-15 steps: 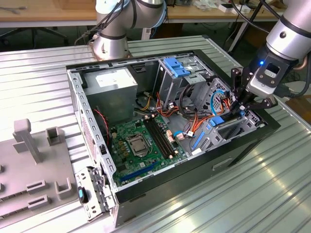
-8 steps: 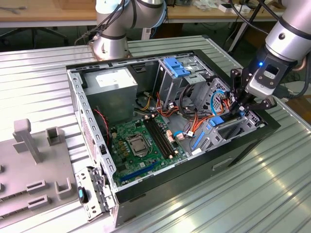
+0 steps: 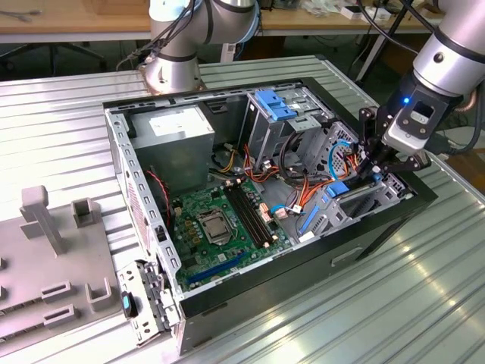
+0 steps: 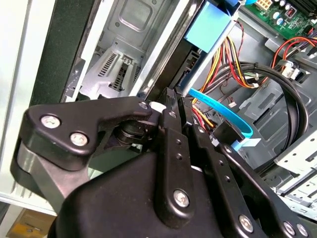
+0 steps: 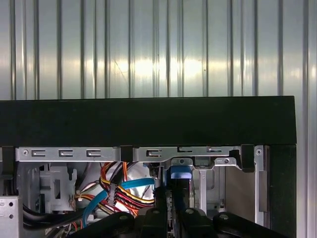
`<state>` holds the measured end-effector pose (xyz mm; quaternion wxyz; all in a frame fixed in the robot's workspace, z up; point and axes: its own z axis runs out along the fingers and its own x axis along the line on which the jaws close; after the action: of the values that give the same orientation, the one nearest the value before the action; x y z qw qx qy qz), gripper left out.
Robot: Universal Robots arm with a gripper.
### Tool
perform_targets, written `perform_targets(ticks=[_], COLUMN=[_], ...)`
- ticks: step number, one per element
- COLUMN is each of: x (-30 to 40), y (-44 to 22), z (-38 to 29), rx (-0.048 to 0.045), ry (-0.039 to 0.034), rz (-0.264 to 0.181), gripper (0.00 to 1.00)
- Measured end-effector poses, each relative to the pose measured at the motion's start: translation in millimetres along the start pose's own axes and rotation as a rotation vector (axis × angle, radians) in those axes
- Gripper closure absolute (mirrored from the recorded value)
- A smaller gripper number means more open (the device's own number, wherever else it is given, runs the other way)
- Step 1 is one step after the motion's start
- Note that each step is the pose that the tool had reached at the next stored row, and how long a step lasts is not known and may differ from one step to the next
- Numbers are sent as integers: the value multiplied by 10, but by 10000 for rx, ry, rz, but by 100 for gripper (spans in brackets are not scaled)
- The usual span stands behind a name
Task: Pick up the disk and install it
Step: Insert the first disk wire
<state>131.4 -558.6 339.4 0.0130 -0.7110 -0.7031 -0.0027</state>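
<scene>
The disk, a dark slab with blue side rails, lies tilted in the drive bay at the open computer case's end on the exterior view's right. My gripper hangs directly over its upper end, fingers drawn together and nearly shut, most likely with something between them. In the first wrist view the fingertips sit just behind the disk's blue end, below the case's black wall. The second wrist view shows my gripper above blue and coloured cables; I cannot tell whether it touches the disk.
The case lies open on a ribbed metal table. Inside are a grey box with a white label, a metal cage with a blue latch, the green board and cable bundles. A grey fixture stands at the left.
</scene>
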Motion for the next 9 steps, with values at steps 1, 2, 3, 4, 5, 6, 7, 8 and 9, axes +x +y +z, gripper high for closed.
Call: perform_targets(ticks=[1, 2, 3, 4, 5, 6, 7, 8, 9], x=[0, 0, -1, -1, 0, 1, 2, 2, 2], y=[0, 0, 0, 0, 0, -1, -1, -1, -1], z=[0, 1, 3, -8, -42, -76, -108, -123, -126], rx=[0, 0, 0, 0, 0, 0, 0, 0, 0], ry=[0, 4, 9, 9, 8, 9, 7, 7, 9], rz=[0, 0, 0, 0, 1, 1, 1, 0, 0], gripper=[84, 84, 82, 82, 76, 76, 76, 76, 76])
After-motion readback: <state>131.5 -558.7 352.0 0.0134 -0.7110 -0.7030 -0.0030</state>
